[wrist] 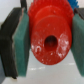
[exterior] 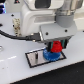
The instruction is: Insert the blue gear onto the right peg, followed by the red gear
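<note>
Plate [exterior: 37, 59]: nearest in the exterior view, a pale rectangle in a black frame lying flat on the white table [exterior: 65, 72], its long side running from about 9 o'clock to 3 o'clock.
Blue gear [exterior: 50, 55]: flat on the plate's end at the exterior view's right, axis upright; only its rim shows below the red gear.
Right peg: hidden under the gears, cannot tell.
Other peg [exterior: 36, 58]: a faint dark mark on the plate, at about 9 o'clock from the blue gear, too small to judge.
Red gear [wrist: 50, 39]: above the blue gear but off to its right, at about 1 o'clock from it in the exterior view [exterior: 56, 47]; whether the two touch cannot be told. In the wrist view its round face and centre hole look straight at the camera, teeth showing along the rim.
Gripper [wrist: 48, 42]: clenched on the red gear, one teal pad [wrist: 21, 45] against each side of the disc.
Arm [exterior: 45, 20]: farthest, a white body above the gripper, with a black cable [exterior: 12, 36] trailing off toward 9 o'clock.
</note>
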Controlling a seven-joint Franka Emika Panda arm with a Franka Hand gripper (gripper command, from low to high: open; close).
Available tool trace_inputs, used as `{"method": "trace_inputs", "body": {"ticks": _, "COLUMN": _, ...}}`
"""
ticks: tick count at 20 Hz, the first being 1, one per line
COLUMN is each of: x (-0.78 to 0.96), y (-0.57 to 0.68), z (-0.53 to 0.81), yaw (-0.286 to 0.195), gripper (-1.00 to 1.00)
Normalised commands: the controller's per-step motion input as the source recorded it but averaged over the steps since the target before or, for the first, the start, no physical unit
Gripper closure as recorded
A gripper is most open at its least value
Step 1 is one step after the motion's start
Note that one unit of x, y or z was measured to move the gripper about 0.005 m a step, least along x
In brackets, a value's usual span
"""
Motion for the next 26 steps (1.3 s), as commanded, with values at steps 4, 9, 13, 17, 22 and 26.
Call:
{"method": "trace_inputs", "body": {"ticks": 4, "x": 0.06, "y": -0.07, "z": 0.15, "yaw": 0.000, "gripper": 1.00}}
{"method": "trace_inputs", "body": {"ticks": 9, "x": 0.06, "y": -0.04, "z": 0.07, "yaw": 0.000, "gripper": 1.00}}
{"method": "trace_inputs", "body": {"ticks": 13, "x": 0.21, "y": -0.19, "z": -0.09, "yaw": 0.000, "gripper": 1.00}}
{"method": "trace_inputs", "body": {"ticks": 17, "x": 0.25, "y": -0.19, "z": -0.09, "yaw": 0.000, "gripper": 1.00}}
{"method": "trace_inputs", "body": {"ticks": 22, "x": 0.20, "y": -0.09, "z": 0.08, "yaw": 0.000, "gripper": 1.00}}
{"method": "trace_inputs", "body": {"ticks": 26, "x": 0.16, "y": -0.05, "z": 0.16, "yaw": 0.000, "gripper": 1.00}}
